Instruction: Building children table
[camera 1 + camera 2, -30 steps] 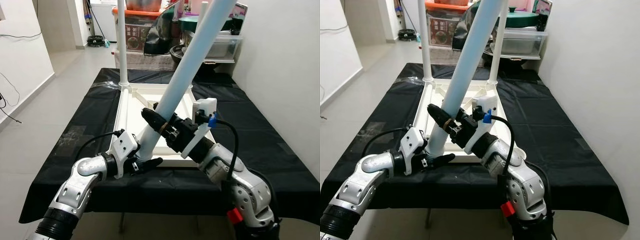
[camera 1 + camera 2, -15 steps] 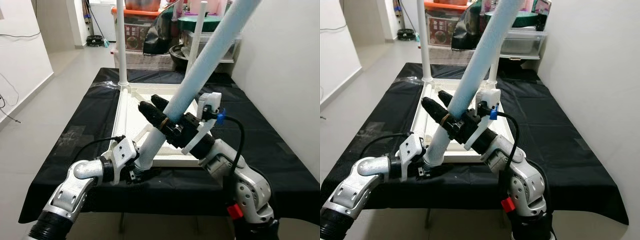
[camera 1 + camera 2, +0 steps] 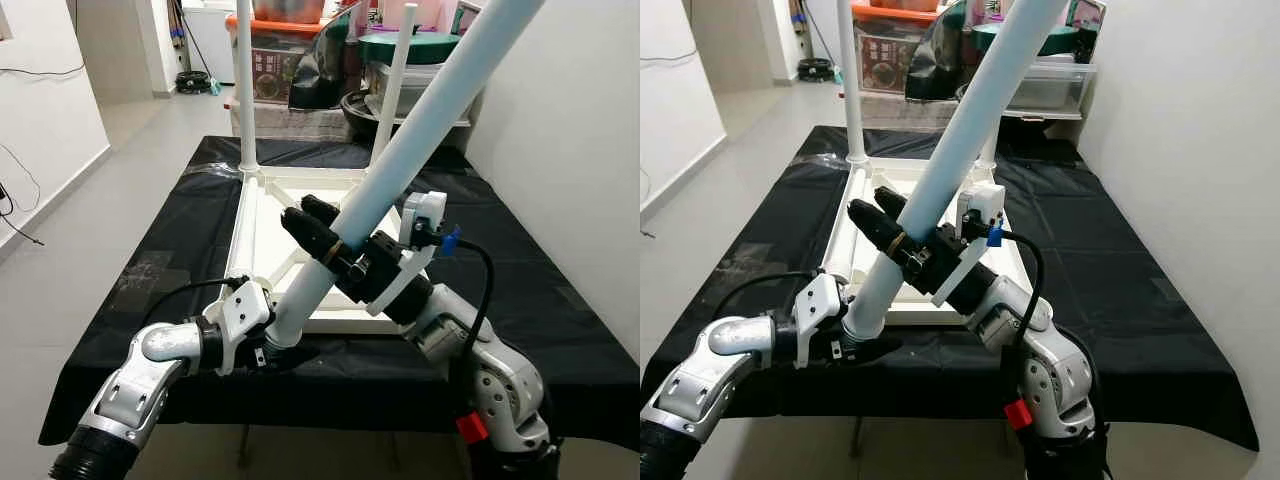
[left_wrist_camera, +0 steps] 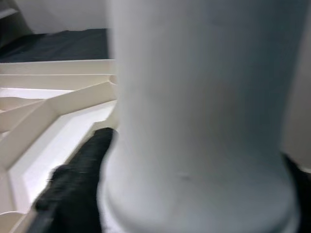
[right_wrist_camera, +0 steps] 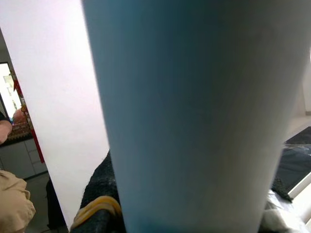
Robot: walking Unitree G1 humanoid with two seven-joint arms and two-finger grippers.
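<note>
A long pale table leg (image 3: 420, 130) slants up to the right over the near edge of the upturned white tabletop (image 3: 247, 215). My left gripper (image 3: 275, 348) is shut on the leg's lower end, just off the tabletop's front left corner; in the left wrist view the leg (image 4: 194, 121) sits between black fingers (image 4: 73, 189). My right gripper (image 3: 318, 232) is shut on the leg's middle, one finger (image 5: 99, 194) wearing a yellow band beside the leg (image 5: 194, 121). Two other legs (image 3: 243, 90) (image 3: 395, 85) stand upright at the far corners.
The tabletop lies on a table draped in black sheet (image 3: 170, 250). Stacked storage boxes and bins (image 3: 280, 60) crowd the far end. A white wall (image 3: 570, 120) runs close on the right. Open grey floor (image 3: 60, 260) lies to the left.
The slanted leg has tipped further to the right and its lower end has come nearer me. My left gripper has moved with that end; my right gripper has shifted with the leg.
</note>
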